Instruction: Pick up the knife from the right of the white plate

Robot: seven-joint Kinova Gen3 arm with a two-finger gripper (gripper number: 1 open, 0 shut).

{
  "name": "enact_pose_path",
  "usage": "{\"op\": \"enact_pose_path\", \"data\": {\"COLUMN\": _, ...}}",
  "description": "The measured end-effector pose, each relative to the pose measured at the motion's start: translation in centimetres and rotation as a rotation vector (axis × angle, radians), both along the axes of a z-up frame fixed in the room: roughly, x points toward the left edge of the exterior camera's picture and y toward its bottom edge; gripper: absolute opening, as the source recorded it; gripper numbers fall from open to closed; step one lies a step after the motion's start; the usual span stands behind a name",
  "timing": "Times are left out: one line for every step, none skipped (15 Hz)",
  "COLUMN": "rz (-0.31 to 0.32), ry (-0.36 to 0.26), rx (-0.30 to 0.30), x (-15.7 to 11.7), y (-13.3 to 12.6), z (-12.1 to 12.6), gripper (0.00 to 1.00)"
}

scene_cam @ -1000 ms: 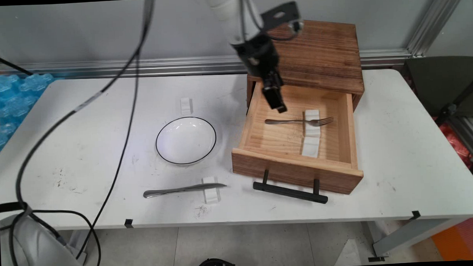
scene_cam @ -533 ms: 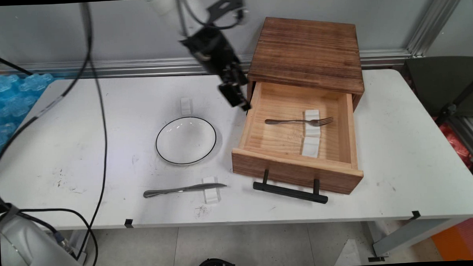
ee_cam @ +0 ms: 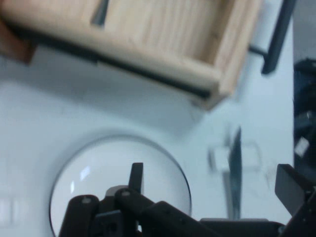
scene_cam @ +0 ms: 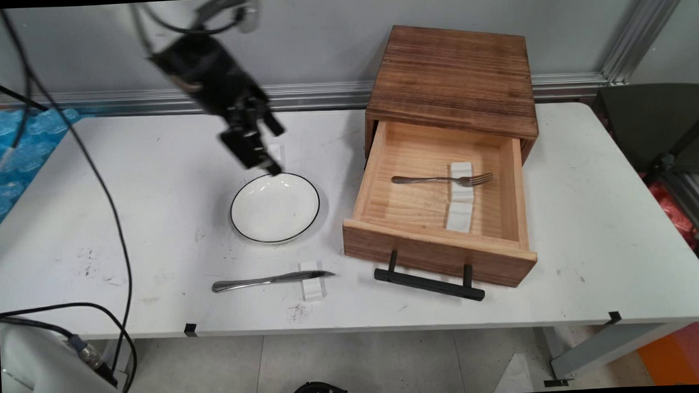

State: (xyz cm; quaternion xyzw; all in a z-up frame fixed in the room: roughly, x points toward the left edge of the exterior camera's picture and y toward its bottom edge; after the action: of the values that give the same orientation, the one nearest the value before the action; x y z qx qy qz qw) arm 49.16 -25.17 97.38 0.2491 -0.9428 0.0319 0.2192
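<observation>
Gripper (scene_cam: 265, 159) hangs above the far rim of the white bowl (scene_cam: 275, 208), fingers (ee_cam: 136, 177) spread apart, empty. Knife (scene_cam: 271, 279) lies nearer on the bench (scene_cam: 153, 226). Fork (scene_cam: 442, 179) lies inside the open drawer (scene_cam: 439, 257).

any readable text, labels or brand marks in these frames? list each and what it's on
None readable in either view.
Wooden drawer box: bare wood, no label.
Plate, fork, knife: no marks.
White rests, such as the one under the knife: blank.
Tool: black, no lettering visible.
White arm part at the main view's lower left corner: small red mark, too small to read.
</observation>
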Motion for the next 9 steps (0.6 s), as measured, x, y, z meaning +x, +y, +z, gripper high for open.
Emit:
{"op": "enact_pose_path", "data": {"rz": 0.003, "ry": -0.009, "rx": 0.011, "x": 0.9, "y": 0.9, "z": 0.4, "gripper": 1.00}}
{"op": "enact_pose_path", "data": {"rz": 0.005, "ry": -0.015, "rx": 0.017, "x": 1.6, "y": 1.5, "z": 0.7, "gripper": 1.00}}
{"op": "enact_pose_path", "data": {"rz": 0.009, "ry": -0.023, "rx": 0.026, "x": 2.4, "y": 2.4, "z": 1.0, "gripper": 1.00}}
{"op": "enact_pose_path", "data": {"rz": 0.014, "ry": -0.033, "rx": 0.037, "x": 3.4, "y": 3.4, "z": 1.4, "gripper": 1.00}}
{"op": "enact_pose_path", "data": {"rz": 0.018, "ry": -0.041, "rx": 0.047, "x": 4.2, "y": 4.5, "z": 1.6, "gripper": 1.00}}
{"op": "enact_pose_path", "data": {"rz": 0.021, "ry": -0.048, "rx": 0.056, "x": 4.9, "y": 5.5, "z": 1.7, "gripper": 1.00}}
{"op": "enact_pose_path", "data": {"rz": 0.024, "ry": -0.053, "rx": 0.063, "x": 5.3, "y": 6.3, "z": 1.6, "gripper": 1.00}}
{"op": "enact_pose_path", "data": {"rz": 0.028, "ry": -0.053, "rx": 0.070, "x": 5.7, "y": 7.2, "z": 1.4, "gripper": 1.00}}
{"op": "enact_pose_path", "data": {"rz": 0.034, "ry": -0.051, "rx": 0.074, "x": 5.8, "y": 8.0, "z": 1.1, "gripper": 1.00}}
